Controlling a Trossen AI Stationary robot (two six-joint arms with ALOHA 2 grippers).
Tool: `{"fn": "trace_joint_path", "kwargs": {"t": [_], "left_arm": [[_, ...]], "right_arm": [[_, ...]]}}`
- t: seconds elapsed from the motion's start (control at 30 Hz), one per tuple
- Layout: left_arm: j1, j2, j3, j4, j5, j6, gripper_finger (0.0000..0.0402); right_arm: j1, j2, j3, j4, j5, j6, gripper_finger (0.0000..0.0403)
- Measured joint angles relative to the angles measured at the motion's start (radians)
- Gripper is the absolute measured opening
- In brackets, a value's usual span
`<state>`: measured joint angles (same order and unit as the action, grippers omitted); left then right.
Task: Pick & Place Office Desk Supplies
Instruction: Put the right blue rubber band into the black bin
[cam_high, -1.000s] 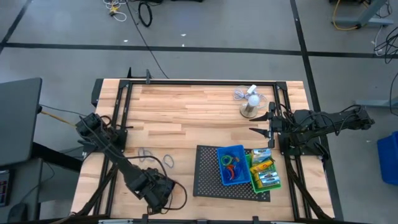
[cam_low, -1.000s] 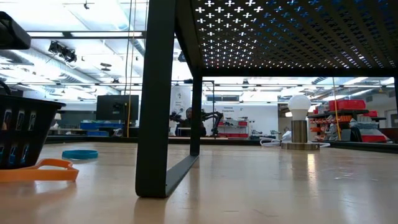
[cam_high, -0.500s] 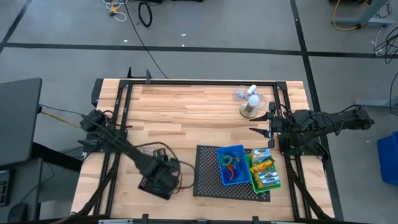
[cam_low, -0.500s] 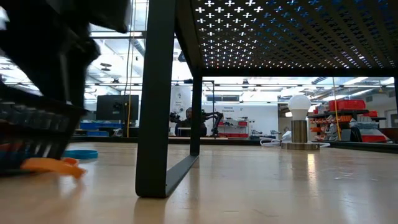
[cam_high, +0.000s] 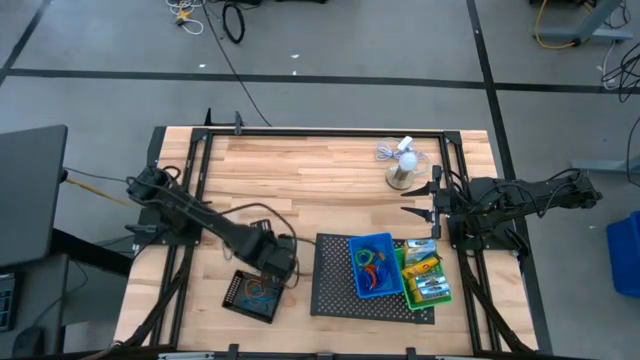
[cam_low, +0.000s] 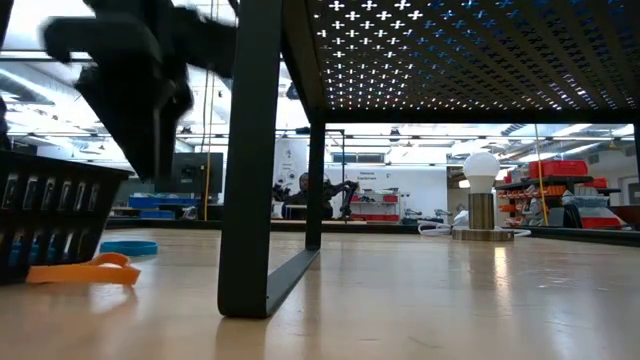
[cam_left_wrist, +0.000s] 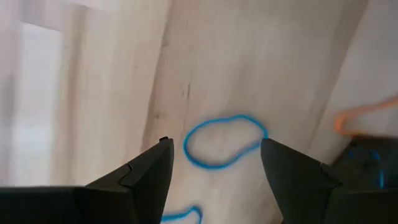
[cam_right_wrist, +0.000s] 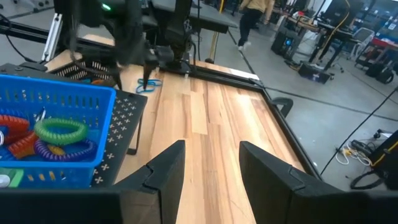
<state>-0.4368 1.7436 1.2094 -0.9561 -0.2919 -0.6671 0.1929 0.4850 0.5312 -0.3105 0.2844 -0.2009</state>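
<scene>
- Blue bin (cam_high: 371, 264): red, green, purple loops inside.
- Black bin (cam_high: 251, 294), slatted wall.
- Black mesh tray (cam_high: 333, 285), cross-shaped perforations.
- Blue rubber-band loop (cam_left_wrist: 224, 142).
- Orange loop (cam_low: 84, 271).

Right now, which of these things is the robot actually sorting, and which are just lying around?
Part of the job:
blue bin
green bin
black bin
blue rubber band
orange rubber band

Just lying about:
white lamp
black mesh tray

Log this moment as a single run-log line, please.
left claw: open, empty, over blue rubber-band loop | black bin: on table, beside mesh tray | right claw: open, waiting at right edge
</scene>
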Motion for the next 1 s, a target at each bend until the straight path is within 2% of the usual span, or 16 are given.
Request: {"fn": "trace_joint_path", "kwargs": {"t": [0.17,0.43,0.6,0.77,0.93,1.0], "left_arm": [[0.062,-0.012,-0.118,0.151,0.078,0.045,0.0248],[0.122,-0.017,-0.240,0.268,0.163,0.088,0.0245],[0.137,-0.018,-0.279,0.304,0.207,0.083,0.0222],[0.137,-0.018,-0.280,0.309,0.209,0.082,0.0149],[0.135,-0.018,-0.280,0.314,0.203,0.099,0.0024],[0.138,-0.018,-0.280,0.311,0.202,0.102,0.0009]], "right_arm": [[0.000,0.000,0.000,0.000,0.000,-0.004,0.0160],[0.000,0.000,0.000,0.000,0.000,-0.006,0.0160],[0.000,0.000,0.000,0.000,0.000,-0.006,0.0160],[0.000,0.000,0.000,-0.001,0.000,-0.006,0.0160],[0.000,0.000,0.000,-0.001,0.000,-0.006,0.0160],[0.000,0.000,0.000,-0.001,0.000,-0.006,0.0160]]}}
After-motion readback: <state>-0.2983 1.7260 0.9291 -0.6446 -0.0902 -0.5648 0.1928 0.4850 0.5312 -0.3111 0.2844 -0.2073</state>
